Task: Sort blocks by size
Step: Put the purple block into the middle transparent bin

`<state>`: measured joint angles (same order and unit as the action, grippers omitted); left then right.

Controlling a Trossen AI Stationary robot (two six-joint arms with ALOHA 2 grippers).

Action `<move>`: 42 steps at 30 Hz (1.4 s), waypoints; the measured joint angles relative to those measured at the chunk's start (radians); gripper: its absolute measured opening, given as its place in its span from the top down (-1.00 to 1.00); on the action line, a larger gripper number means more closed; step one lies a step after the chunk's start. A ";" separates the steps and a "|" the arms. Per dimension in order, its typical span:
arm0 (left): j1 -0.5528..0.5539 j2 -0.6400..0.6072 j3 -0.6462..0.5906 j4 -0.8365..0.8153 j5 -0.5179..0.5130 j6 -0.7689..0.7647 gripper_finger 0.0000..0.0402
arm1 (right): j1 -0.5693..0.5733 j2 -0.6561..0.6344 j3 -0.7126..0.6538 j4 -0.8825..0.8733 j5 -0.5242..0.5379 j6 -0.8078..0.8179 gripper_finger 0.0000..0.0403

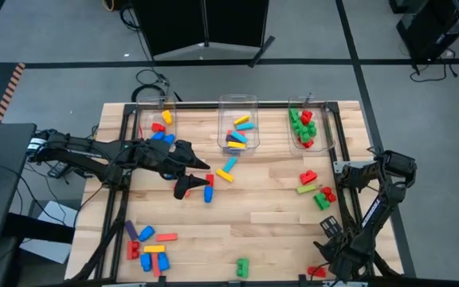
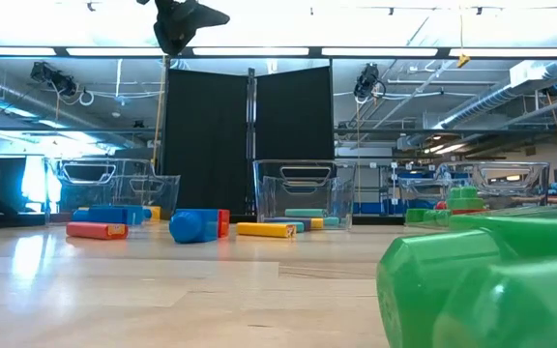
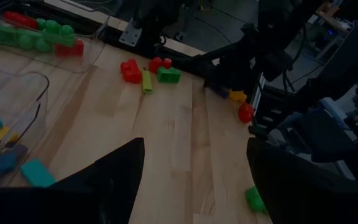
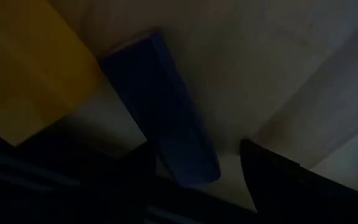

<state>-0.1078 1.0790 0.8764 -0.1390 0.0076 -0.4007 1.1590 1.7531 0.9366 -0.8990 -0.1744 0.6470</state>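
Pale wooden planks form the table (image 1: pixel 245 231), where three clear plastic bins (image 1: pixel 238 127) line the far edge and small coloured plastic bricks (image 1: pixel 151 243) lie in loose clusters. Above the middle, the left gripper (image 1: pixel 188 187) hangs spread apart and empty beside a blue brick (image 1: pixel 209 193). At the near right corner, the right gripper (image 4: pixel 197 165) sits low with its fingers astride what seems a dark blue long brick (image 4: pixel 166 118), a yellow block (image 4: pixel 27 68) beside it; whether it is clamped cannot be told.

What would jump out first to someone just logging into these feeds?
Probably the three clear bins lined along the table's far edge, each already holding bright blocks, with more blocks strewn over the near left corner. Next, the left gripper, fingers spread, hovering mid-table well above and to the side of a blue block. The right gripper sits low at the near right corner, its fingers either side of a dark purple block.
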 joint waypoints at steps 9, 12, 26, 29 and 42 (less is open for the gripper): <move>0.000 0.000 0.000 -0.011 -0.005 0.001 -0.45 | -0.014 -0.005 -0.038 0.050 0.005 0.139 0.01; 0.000 0.000 0.000 -0.012 -0.005 0.006 -0.45 | -0.024 -0.003 -0.036 0.053 0.002 0.146 0.17; 0.000 0.000 0.000 -0.012 0.039 0.030 -0.45 | -0.094 -0.072 -0.046 0.043 0.000 0.370 0.42; 0.000 0.000 0.000 -0.012 0.040 0.030 -0.45 | -0.119 -0.123 -0.047 0.010 0.079 0.488 0.42; 0.000 0.000 0.000 -0.009 0.039 0.026 -0.45 | -0.350 -0.358 -0.037 -0.052 0.257 0.802 0.42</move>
<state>-0.1078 1.0790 0.8764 -0.1480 0.0463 -0.3746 0.8095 1.3955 0.8996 -0.9508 0.0829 1.4494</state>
